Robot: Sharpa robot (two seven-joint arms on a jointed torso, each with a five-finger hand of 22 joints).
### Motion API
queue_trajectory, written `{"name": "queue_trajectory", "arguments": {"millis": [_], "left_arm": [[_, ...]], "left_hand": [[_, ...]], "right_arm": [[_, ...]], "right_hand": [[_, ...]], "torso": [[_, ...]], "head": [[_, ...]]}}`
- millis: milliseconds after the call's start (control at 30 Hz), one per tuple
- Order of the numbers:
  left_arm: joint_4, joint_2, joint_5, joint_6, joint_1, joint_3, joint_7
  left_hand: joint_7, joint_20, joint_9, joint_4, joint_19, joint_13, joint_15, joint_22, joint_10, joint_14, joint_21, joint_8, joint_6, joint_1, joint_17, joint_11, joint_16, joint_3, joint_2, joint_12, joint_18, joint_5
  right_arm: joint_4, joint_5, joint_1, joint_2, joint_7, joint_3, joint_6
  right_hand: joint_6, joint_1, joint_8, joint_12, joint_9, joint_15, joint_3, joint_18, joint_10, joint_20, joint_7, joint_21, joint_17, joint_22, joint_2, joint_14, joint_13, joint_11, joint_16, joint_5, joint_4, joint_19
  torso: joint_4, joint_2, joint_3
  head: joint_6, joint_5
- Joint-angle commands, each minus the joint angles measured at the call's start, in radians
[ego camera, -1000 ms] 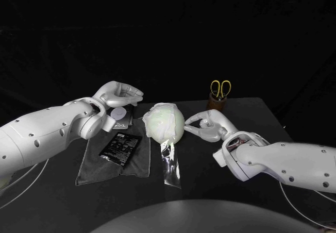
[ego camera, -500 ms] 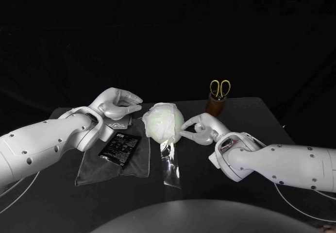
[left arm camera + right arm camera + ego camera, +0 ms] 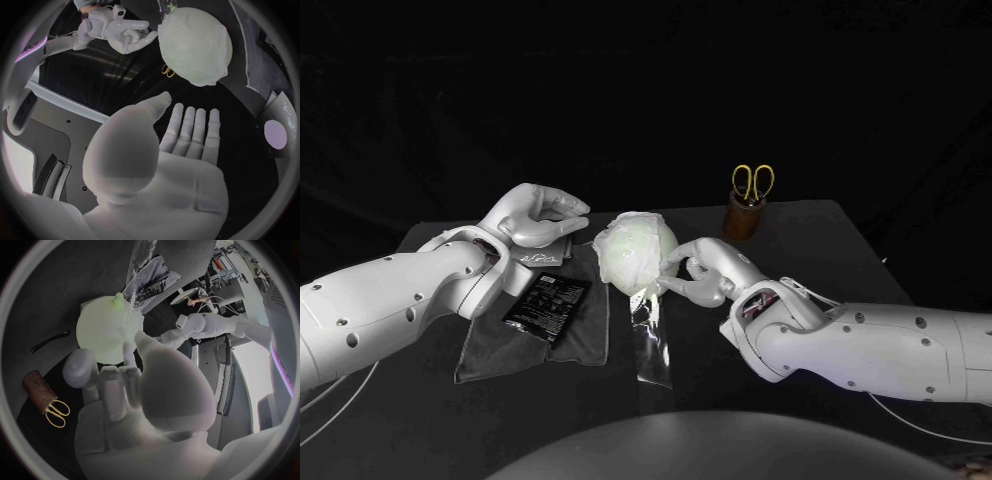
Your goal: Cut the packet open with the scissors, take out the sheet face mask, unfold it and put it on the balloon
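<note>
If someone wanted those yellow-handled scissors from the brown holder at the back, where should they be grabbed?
By the yellow handle loops, from straight above. The scissors stand upright in the brown holder, blades hidden inside, so only the loops stick out; lifting upward should slide them free.

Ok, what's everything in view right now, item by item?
balloon: one, pale green, table centre, between the hands
sheet face mask: one, white, apparently draped on the balloon
clear film strip: one, transparent, flat on the table on the robot's side of the balloon
black packet: one, black, on the cloth left of the balloon
grey cloth: one, grey, flat, table's left part
pale printed packet: one, silvery, by the left hand
scissors: one, yellow handles, upright in the holder
holder: one, brown, far right of the balloon
table: one, black
left hand: silver, empty, left of the balloon
right hand: silver, fingers at the balloon's right side
</note>
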Motion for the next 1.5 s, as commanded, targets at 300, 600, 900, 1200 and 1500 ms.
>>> {"name": "queue_trajectory", "arguments": {"millis": [300, 600, 900, 1200, 1500], "left_arm": [[0.018, -0.006, 0.047, -0.027, -0.005, 0.0, 0.005], [0.021, -0.011, 0.06, -0.025, -0.006, 0.0, 0.001], [0.023, -0.012, 0.072, -0.023, -0.007, -0.001, -0.001], [0.024, -0.013, 0.079, -0.02, -0.007, -0.001, -0.003], [0.025, -0.014, 0.083, -0.018, -0.007, -0.002, -0.006]], "left_hand": [[0.002, 0.0, -0.002, -0.002, 0.013, 0.0, -0.001, -0.007, 0.011, 0.011, -0.007, 0.001, 0.008, 0.011, -0.003, -0.003, -0.001, -0.007, -0.002, -0.008, -0.016, -0.003], [0.003, 0.0, -0.002, -0.001, 0.016, 0.001, -0.002, -0.01, 0.015, 0.013, -0.01, 0.002, 0.011, 0.011, -0.004, -0.004, 0.0, -0.008, -0.003, -0.01, -0.015, -0.003], [0.003, 0.0, -0.002, 0.0, 0.018, 0.001, -0.003, -0.013, 0.018, 0.014, -0.012, 0.003, 0.012, 0.011, -0.006, -0.005, 0.0, -0.009, -0.003, -0.012, -0.015, -0.003], [0.003, 0.0, -0.003, 0.0, 0.019, 0.001, -0.003, -0.013, 0.018, 0.014, -0.013, 0.003, 0.013, 0.011, -0.006, -0.005, 0.0, -0.009, -0.003, -0.012, -0.015, -0.003], [0.003, 0.0, -0.003, 0.0, 0.02, 0.001, -0.003, -0.015, 0.019, 0.015, -0.014, 0.003, 0.014, 0.011, -0.006, -0.005, 0.0, -0.009, -0.003, -0.013, -0.015, -0.003]], "right_arm": [[-0.022, -0.144, -0.011, 0.012, -0.102, 0.001, 0.013], [-0.025, -0.201, -0.014, 0.011, -0.143, 0.001, 0.023], [-0.036, -0.223, -0.02, 0.027, -0.159, 0.001, 0.034], [-0.048, -0.231, -0.024, 0.042, -0.164, 0.001, 0.034], [-0.066, -0.242, -0.025, 0.058, -0.167, 0.001, 0.019]], "right_hand": [[0.02, -0.028, 0.008, 0.003, 0.003, -0.008, -0.023, 0.008, 0.104, -0.002, -0.004, 0.001, 0.263, 0.001, -0.02, 0.106, 0.263, -0.005, 0.004, -0.017, 0.02, 0.01], [0.034, -0.043, 0.015, 0.003, 0.007, -0.013, -0.038, 0.007, 0.104, -0.006, -0.011, 0.003, 0.263, 0.006, -0.025, 0.106, 0.263, -0.012, 0.004, -0.019, 0.038, 0.015], [0.04, -0.052, 0.019, 0.003, 0.01, -0.017, -0.052, 0.007, 0.104, -0.01, -0.015, 0.002, 0.263, 0.008, -0.03, 0.106, 0.263, -0.015, 0.004, -0.02, 0.055, 0.017], [0.042, -0.051, 0.021, 0.003, 0.011, -0.018, -0.054, 0.007, 0.104, -0.011, -0.016, 0.001, 0.263, 0.008, -0.029, 0.106, 0.263, -0.017, 0.004, -0.02, 0.059, 0.017], [0.044, -0.046, 0.022, 0.003, 0.012, -0.019, -0.053, 0.007, 0.104, -0.012, -0.018, 0.001, 0.263, 0.008, -0.024, 0.106, 0.263, -0.018, 0.004, -0.02, 0.061, 0.018]], "torso": [[0.0012, -0.001, -0.0001], [-0.0004, -0.001, -0.0001], [0.0009, 0.0, 0.0005], [0.0002, 0.0, -0.0004], [0.0004, 0.0, 0.0002]], "head": [[0.0, 0.003], [0.0, 0.002], [0.0, -0.001], [0.0, -0.001], [0.0, -0.001]]}}
